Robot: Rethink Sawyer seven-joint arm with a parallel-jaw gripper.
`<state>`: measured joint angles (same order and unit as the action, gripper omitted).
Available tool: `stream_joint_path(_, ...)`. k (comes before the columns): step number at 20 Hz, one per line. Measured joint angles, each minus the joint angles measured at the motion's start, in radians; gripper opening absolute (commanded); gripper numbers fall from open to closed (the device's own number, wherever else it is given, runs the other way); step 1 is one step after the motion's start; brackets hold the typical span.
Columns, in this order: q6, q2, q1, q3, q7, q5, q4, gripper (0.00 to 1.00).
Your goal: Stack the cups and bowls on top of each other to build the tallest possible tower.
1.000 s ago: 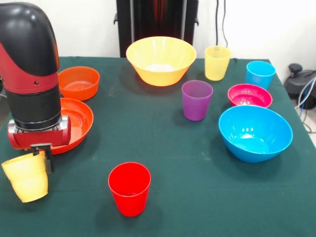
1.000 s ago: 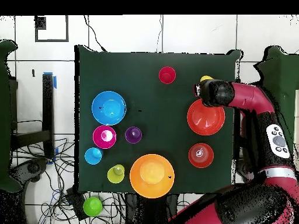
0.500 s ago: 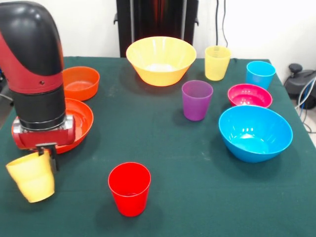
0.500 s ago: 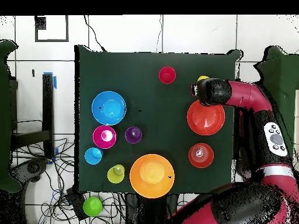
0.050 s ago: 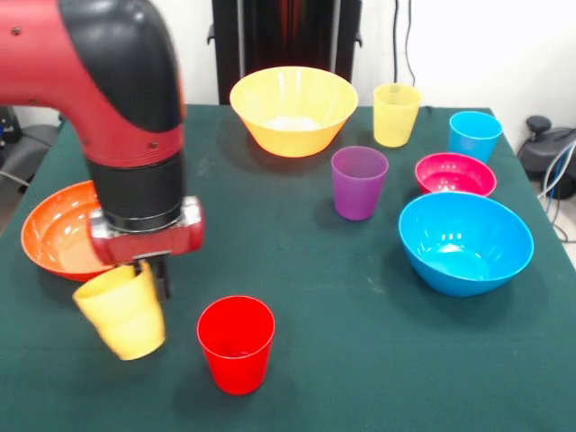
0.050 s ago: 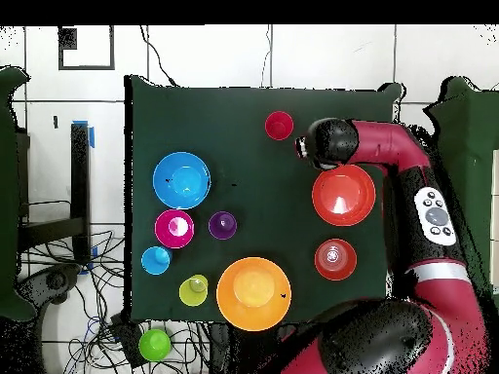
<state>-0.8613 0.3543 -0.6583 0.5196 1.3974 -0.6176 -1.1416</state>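
Note:
My gripper [image 5: 148,277] is shut on the rim of a yellow-orange cup [image 5: 122,312], which hangs tilted just above the cloth. A red cup [image 5: 236,344] stands upright close to its right. In the overhead view the arm's wrist [image 6: 325,143] covers the held cup and sits beside the red cup [image 6: 279,125]. The purple cup [image 5: 358,182], pale yellow cup [image 5: 396,114] and blue cup [image 5: 474,135] stand apart. The bowls all sit singly: wide orange [image 5: 54,229], large yellow-orange [image 5: 293,108], magenta [image 5: 454,174] and large blue [image 5: 465,241]. The small orange bowl [image 6: 335,259] shows only from overhead.
The green table [image 5: 297,270] has its near edge just in front of the red cup. A green object [image 6: 154,344] lies off the table among cables. Cables and gear sit past the table's right side in the front view.
The arm has swung rightward in the front view, carrying the yellow-orange cup from the table's left edge to just beside the red cup. The wide orange bowl is now less covered.

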Motion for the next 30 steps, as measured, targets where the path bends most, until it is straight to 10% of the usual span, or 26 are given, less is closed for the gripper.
stream_joint_path(30,-0.124,0.100,0.116,-0.005,0.000,0.020,0.007,0.00)
